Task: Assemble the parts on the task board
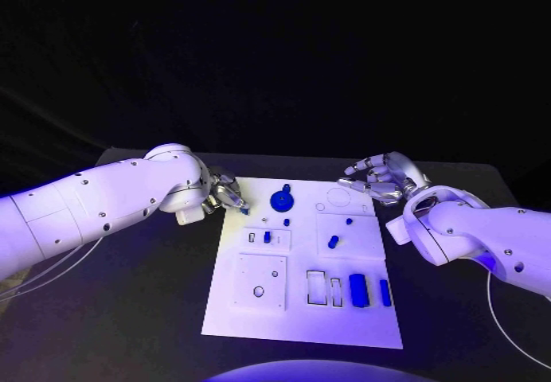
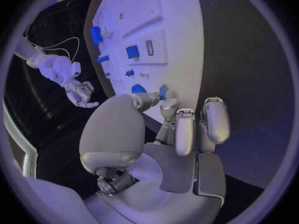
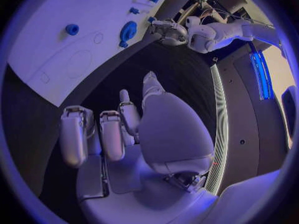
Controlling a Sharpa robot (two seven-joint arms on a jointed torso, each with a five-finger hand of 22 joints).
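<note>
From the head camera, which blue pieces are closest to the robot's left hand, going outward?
1. Small blue part at the left hand's fingertips, at the board's upper left edge.
2. Round blue part, top middle.
3. Small blue block, on the small plate.

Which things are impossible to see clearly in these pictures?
- Head view: the left hand sits at the task board's far left edge; whether its fingers truly pinch the small blue part is too small to tell.
- Left wrist view: a blue piece shows beside the fingertips, but the fingers cover the contact.
- Right hand: its palm side is turned away.
</note>
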